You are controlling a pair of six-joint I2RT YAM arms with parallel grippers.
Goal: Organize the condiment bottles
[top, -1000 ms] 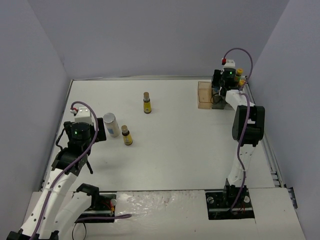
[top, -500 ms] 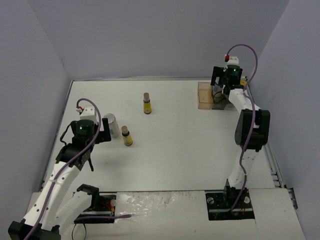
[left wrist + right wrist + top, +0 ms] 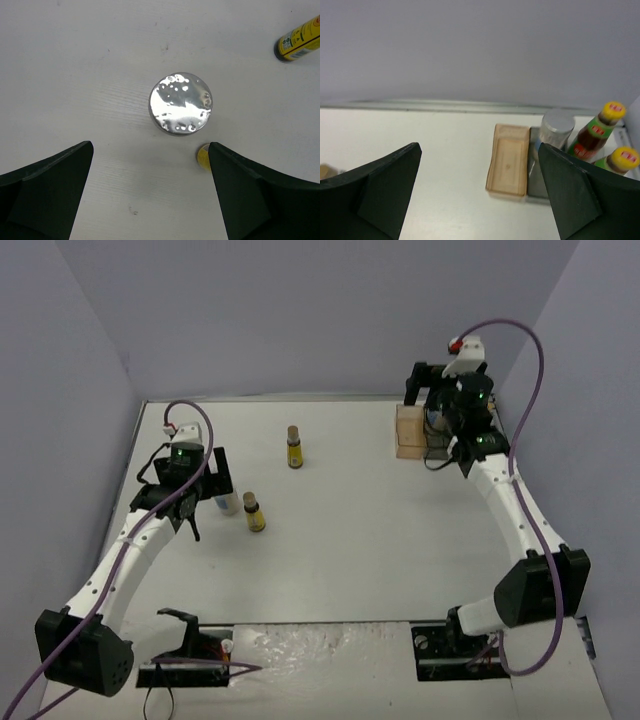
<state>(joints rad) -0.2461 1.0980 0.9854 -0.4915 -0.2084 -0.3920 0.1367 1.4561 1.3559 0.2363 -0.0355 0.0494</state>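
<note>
My left gripper (image 3: 210,492) (image 3: 150,148) is open and empty, above a silver-lidded shaker (image 3: 180,103) (image 3: 225,503) that stands on the table. A tiny yellow-labelled bottle (image 3: 254,512) stands beside the shaker, by my right finger in the left wrist view (image 3: 202,156). Another yellow-labelled bottle (image 3: 293,446) (image 3: 299,40) stands farther off. My right gripper (image 3: 428,405) (image 3: 479,150) is open and empty, raised above the tray. The second shaker (image 3: 556,129) and two dark red bottles with yellow caps (image 3: 594,134) (image 3: 620,162) stand at the tray's right part.
The compartment tray sits at the back right by the wall; its orange compartment (image 3: 509,165) (image 3: 409,430) holds nothing and the grey one (image 3: 534,181) is beside it. Purple walls enclose the table on three sides.
My left gripper has moved toward the back, over the shaker. My right gripper has risen and drawn away from the tray.
</note>
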